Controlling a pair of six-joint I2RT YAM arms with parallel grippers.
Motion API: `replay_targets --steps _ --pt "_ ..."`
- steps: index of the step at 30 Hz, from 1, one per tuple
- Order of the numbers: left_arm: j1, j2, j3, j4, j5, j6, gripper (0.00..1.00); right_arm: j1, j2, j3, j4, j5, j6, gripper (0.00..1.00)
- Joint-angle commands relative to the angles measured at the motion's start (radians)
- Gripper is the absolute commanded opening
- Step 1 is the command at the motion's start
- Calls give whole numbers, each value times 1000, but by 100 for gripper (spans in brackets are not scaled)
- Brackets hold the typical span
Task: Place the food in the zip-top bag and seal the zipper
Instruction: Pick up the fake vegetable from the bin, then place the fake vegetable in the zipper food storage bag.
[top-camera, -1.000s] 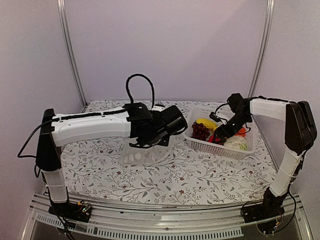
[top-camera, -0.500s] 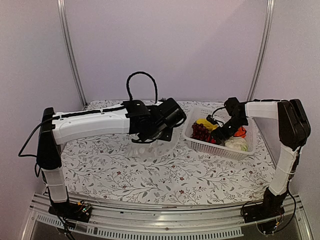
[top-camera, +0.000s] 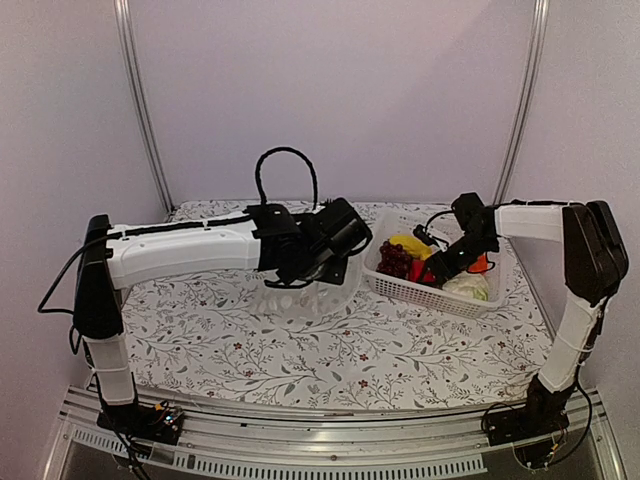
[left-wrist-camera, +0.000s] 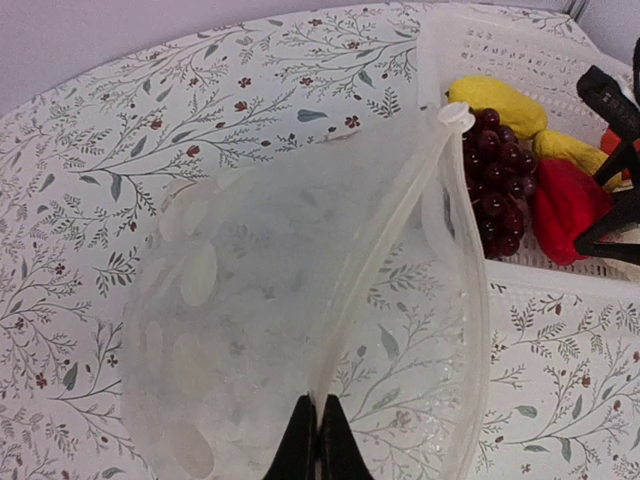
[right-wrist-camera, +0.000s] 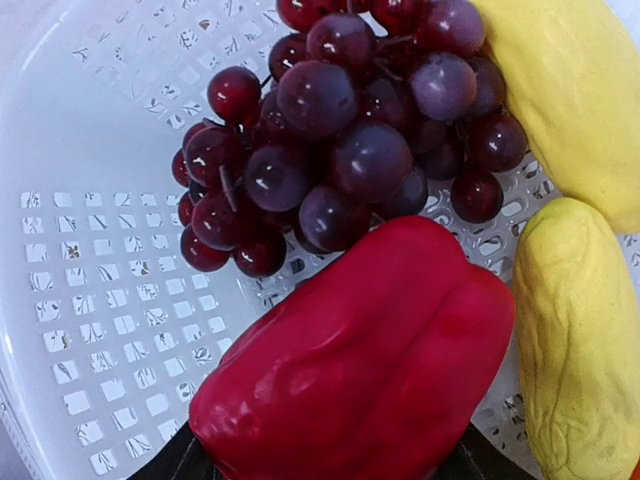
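My left gripper (left-wrist-camera: 318, 440) is shut on the pale zipper strip (left-wrist-camera: 390, 240) of the clear zip-top bag (left-wrist-camera: 250, 300). It holds the bag's mouth open just left of the white basket (left-wrist-camera: 520, 50); the bag also shows in the top view (top-camera: 300, 300). My right gripper (right-wrist-camera: 330, 462) is down in the basket, with the red pepper (right-wrist-camera: 370, 370) filling the space between its fingers. The dark red grapes (right-wrist-camera: 340, 130) and two yellow pieces (right-wrist-camera: 575, 90) (right-wrist-camera: 580, 340) lie beside it. The cabbage (top-camera: 466, 287) and orange fruit (top-camera: 482, 263) lie at the basket's right end.
The basket (top-camera: 430, 300) stands on the flowered tablecloth at the right, its left rim close to the bag's mouth. Metal frame posts (top-camera: 140, 110) stand at the back corners.
My left gripper has carried the bag's mouth back and to the right, nearer the basket. My right gripper has shifted left inside the basket and sits round the red pepper.
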Motion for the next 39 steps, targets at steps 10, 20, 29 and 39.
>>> replay_targets --steps 10,20,29,39 --pt "63 -14 3 87 81 23 0 -3 -310 26 -101 -83 -65 41" --pt "84 14 40 149 124 18 0 146 -385 125 -176 -271 -138 41" --pt "84 -6 31 263 155 4 0 196 -254 264 -159 -531 -59 41" --pt "83 -126 -114 445 190 -46 0 211 -108 262 -59 -513 144 42"
